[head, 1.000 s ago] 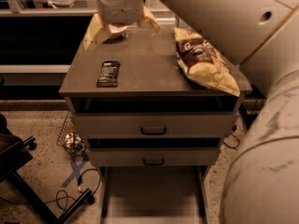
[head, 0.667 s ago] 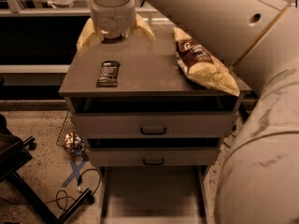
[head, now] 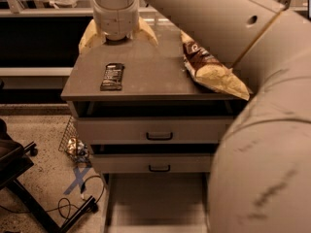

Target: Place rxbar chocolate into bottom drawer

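Flat on the cabinet top (head: 155, 74), near its front-left corner and touched by nothing: the rxbar chocolate (head: 112, 76), long side running front to back. Just behind it, over the rear of the top: the gripper (head: 118, 39), tan fingers (head: 90, 35) splayed wide apart and holding nothing, with a brown-and-yellow chip bag (head: 214, 69) well off to the right, at the top's right edge. Below the two upper drawers (head: 159, 130), both closed, black handles facing front: the bottom drawer (head: 155, 198), drawn far out toward the camera.

Cabinet top (head: 155, 74): rxbar chocolate (head: 112, 76) flat front-left; chip bag (head: 211, 67) right; gripper (head: 118, 37) above rear edge, fingers spread
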